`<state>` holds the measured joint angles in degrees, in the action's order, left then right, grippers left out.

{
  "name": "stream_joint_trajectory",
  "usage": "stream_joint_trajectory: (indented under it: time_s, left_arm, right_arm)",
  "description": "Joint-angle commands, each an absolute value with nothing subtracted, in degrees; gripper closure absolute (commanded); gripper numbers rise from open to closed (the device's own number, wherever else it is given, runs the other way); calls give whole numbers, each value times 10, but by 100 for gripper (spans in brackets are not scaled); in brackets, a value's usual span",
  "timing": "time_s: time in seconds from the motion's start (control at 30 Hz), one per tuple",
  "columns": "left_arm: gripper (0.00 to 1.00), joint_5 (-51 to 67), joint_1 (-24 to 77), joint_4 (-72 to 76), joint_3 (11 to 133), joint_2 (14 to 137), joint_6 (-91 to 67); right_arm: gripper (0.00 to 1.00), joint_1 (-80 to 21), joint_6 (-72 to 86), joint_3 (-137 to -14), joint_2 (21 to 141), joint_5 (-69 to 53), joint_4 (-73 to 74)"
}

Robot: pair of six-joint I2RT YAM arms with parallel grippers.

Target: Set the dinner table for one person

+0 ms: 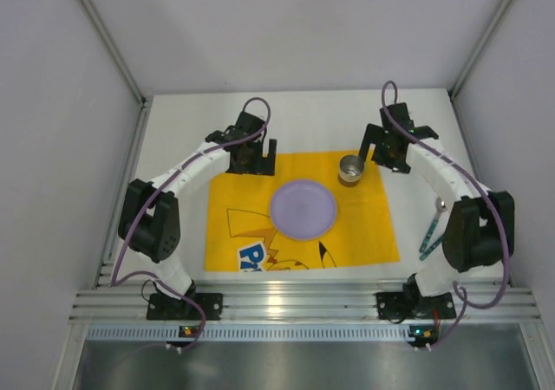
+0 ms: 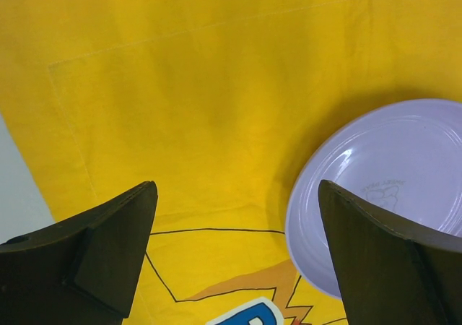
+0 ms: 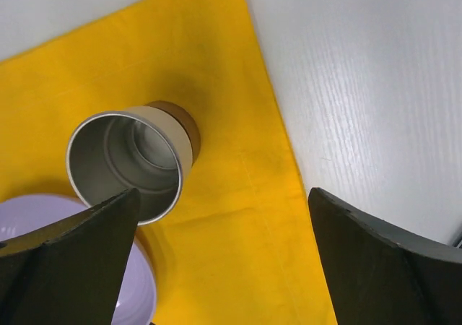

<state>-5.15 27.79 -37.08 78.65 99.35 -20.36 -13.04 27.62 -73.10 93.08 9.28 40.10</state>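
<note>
- Dinner table [image 1: 295,117]: large white rectangular top, matte. The right wrist view shows a faint wood-grain texture. It fills the floor of the enclosure, under everything else.
- Mat [image 1: 368,225]: yellow woven cloth, lightly creased, with a stitched hem line. It has black cartoon outlines and blue lettering toward its near edge, and lies flat at the table's centre.
- Plate [image 1: 303,208]: round, lavender and smooth, with a slight sheen, a raised rim and a faint embossed mark in its well. It sits mid-mat.
- Cup [image 1: 351,169]: metal cylinder with a dull brushed interior, upright on the mat's far right. It is just beside the plate's far-right rim; contact cannot be told.
- Spoon [image 1: 429,238]: blue-green handle and metal bowl, on bare table right of the mat, partly behind the right arm.
- Left gripper [image 2: 234,209]: dark fingers spread wide, holding nothing, above the mat's far-left part.
- Right gripper [image 3: 224,209]: fingers spread, holding nothing, over the cup and the mat's right edge.
- Room: plain pale wall panels [image 1: 286,26] on three sides. A ribbed aluminium rail [image 1: 295,303] runs along the near edge.
</note>
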Motion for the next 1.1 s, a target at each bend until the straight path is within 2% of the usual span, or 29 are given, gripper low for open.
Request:
stream_joint_trajectory:
  time_s: [0.0,0.13,0.17,0.27,0.47,0.6,0.73,1.0,1.07]
  left_arm:
    - [2,-37,275,-362,806,974,-194]
    - [2,-19,275,-364,807,978,-192]
    - [2,-17,275,-365,808,980,-192]
    - [2,-4,275,-368,809,982,-190]
    - [2,15,275,-362,809,989,-194]
    - [2,23,275,-345,787,977,-209]
    - [2,18,275,-337,762,962,-214]
    - [2,4,272,-330,737,938,-204]
    - [2,7,268,-327,734,936,-204]
  right_arm:
    - [0,-92,280,-703,837,127,427]
    - [1,-5,304,-609,785,85,432]
    - [3,54,308,-573,778,76,432]
    - [6,138,317,-527,767,41,428]
    - [13,241,336,-459,770,-19,391]
    - [19,246,328,-476,806,-3,392]
    - [30,247,321,-487,838,24,384]
    - [38,250,307,-475,868,68,374]
    - [46,250,307,-469,876,68,366]
